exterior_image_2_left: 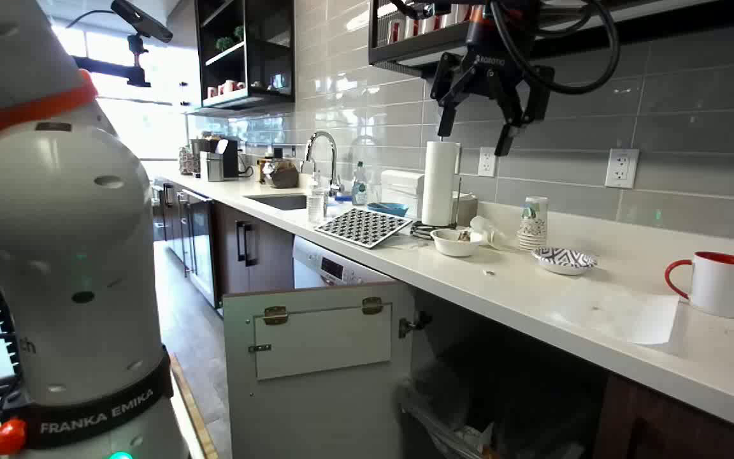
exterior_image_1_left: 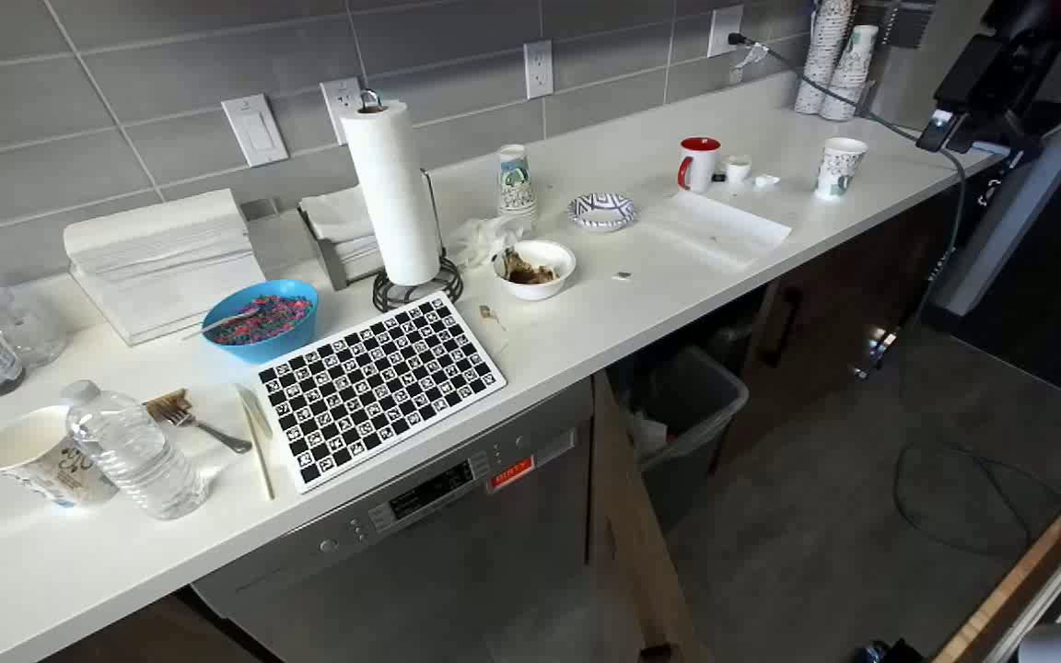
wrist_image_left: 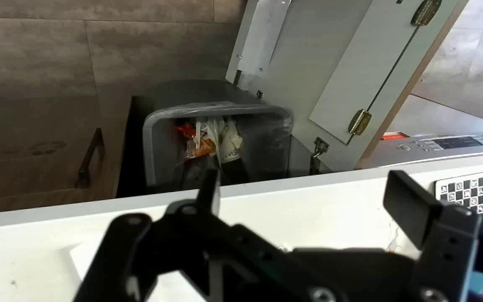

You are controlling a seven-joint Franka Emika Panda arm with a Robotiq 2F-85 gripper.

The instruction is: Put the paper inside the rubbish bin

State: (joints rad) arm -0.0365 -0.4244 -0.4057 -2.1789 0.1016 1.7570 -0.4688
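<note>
Counter (exterior_image_1_left: 577, 322): white, running along a grey tiled wall (exterior_image_1_left: 448, 55), seen in both exterior views.
Gripper (exterior_image_2_left: 475, 132): hangs high above the counter in an exterior view; its jaws stand wide apart, with the two black fingers (wrist_image_left: 411, 209) well spread in the wrist view.
Paper (exterior_image_1_left: 740, 230): a plain white sheet, spread on the counter top near its front edge, partly hidden by the gripper in the wrist view.
Rubbish bin (wrist_image_left: 148, 144): below the counter, just under its front edge; a thin clear liner (wrist_image_left: 224, 108) over its rim, and a red and orange wrapper (wrist_image_left: 201, 147) among pale scraps (wrist_image_left: 229, 140) inside.
Cupboard door (exterior_image_2_left: 316, 414): open, reaching out from below the counter, just beside the bin.
Mug (exterior_image_1_left: 700, 168): white with a red handle, upright on the counter, farther from its front edge than the paper.
White bowl (exterior_image_1_left: 540, 291): on the counter, between its front edge and the wall, with something brown (exterior_image_1_left: 529, 273) inside.
Paper towel roll (exterior_image_1_left: 390, 193): upright on the counter, set back from its front edge.
Chequered board (exterior_image_1_left: 383, 391): black and white, on the counter, near its front edge.
Blue bowl (exterior_image_1_left: 286, 343): on the counter, farther from its front edge than the board, holding small coloured bits (exterior_image_1_left: 273, 318).
</note>
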